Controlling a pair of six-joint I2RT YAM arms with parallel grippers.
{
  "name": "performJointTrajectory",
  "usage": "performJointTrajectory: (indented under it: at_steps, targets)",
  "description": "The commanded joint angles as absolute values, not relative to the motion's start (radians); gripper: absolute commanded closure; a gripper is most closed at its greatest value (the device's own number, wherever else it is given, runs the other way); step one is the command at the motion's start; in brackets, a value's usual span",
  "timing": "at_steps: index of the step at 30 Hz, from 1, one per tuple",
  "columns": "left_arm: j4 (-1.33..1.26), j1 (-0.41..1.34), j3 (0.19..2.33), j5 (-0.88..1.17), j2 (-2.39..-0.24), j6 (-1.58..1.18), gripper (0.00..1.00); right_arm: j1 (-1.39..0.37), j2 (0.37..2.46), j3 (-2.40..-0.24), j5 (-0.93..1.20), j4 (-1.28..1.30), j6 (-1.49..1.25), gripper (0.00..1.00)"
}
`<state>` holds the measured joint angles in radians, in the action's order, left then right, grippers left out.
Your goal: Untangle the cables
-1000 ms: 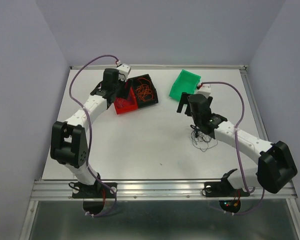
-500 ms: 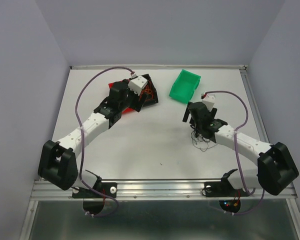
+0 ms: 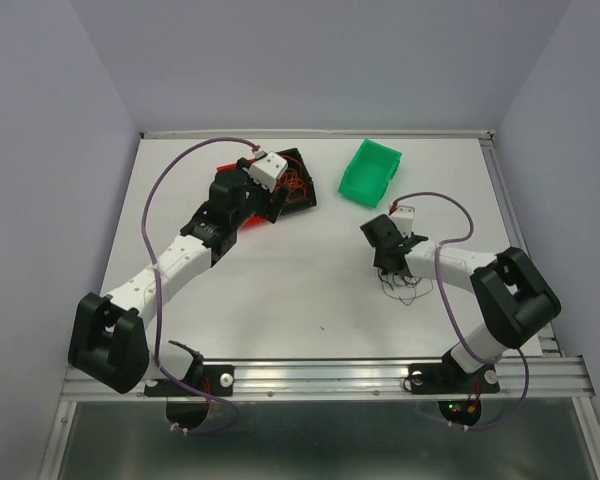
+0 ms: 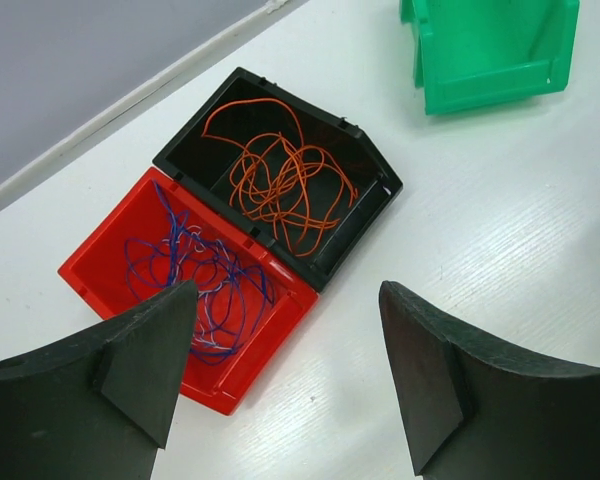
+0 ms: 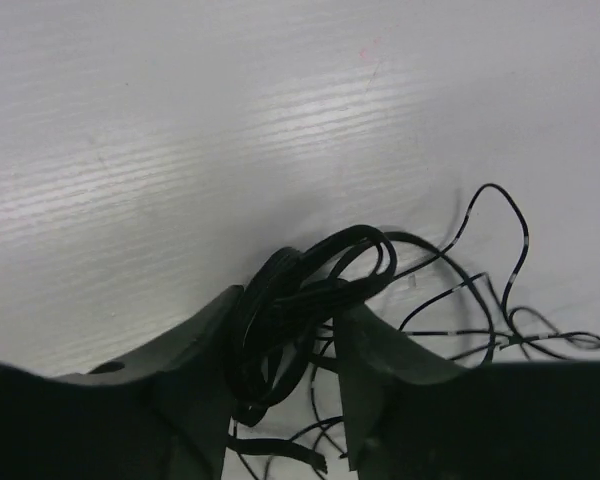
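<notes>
Black cables (image 5: 352,238) sit clamped in the right gripper (image 5: 285,335), which has sunk to the table (image 5: 280,100) just right of its centre since a second ago; a judgement: black gets sorted next. The left gripper (image 4: 285,345) hangs spread over the far-left containers: blue cables (image 4: 195,275) in the red bin (image 4: 90,272), orange cables (image 4: 285,185) in the black bin (image 4: 376,190), and the green bin (image 4: 490,92) shows nothing inside.

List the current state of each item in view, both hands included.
left hand: open, empty, above the red bin and black bin.
right hand: shut on the black cables, low at the table.
black cables: bunch pinched, loose strands trailing on the table.
orange cables: loose in the black bin.
blue cables: loose in the red bin.
green bin: looks empty.
</notes>
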<state>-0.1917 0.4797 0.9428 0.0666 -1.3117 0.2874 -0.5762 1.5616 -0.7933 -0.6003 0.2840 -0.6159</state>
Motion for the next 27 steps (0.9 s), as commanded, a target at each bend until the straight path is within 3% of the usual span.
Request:
performJointTrajectory:
  at_steps: [1,2,12,27]
  targets:
    - [-0.247,0.477,0.936,0.092,-1.287,0.299,0.16,-0.574,1.575,-0.865,-0.574,0.315,-0.618,0.88]
    - [-0.247,0.477,0.934,0.109,-1.289,0.301,0.16,-0.574,1.565,-0.864,-0.559,0.307,-0.611,0.99]
    - [-0.308,0.483,0.871,0.359,-1.296,0.347,0.16,-0.627,1.226,-0.669,-0.069,-0.133,-0.472,0.99]
    - [-0.623,0.549,0.727,0.558,-1.368,0.376,0.12,-0.627,1.035,-0.584,0.201,-0.437,-0.529,0.99]
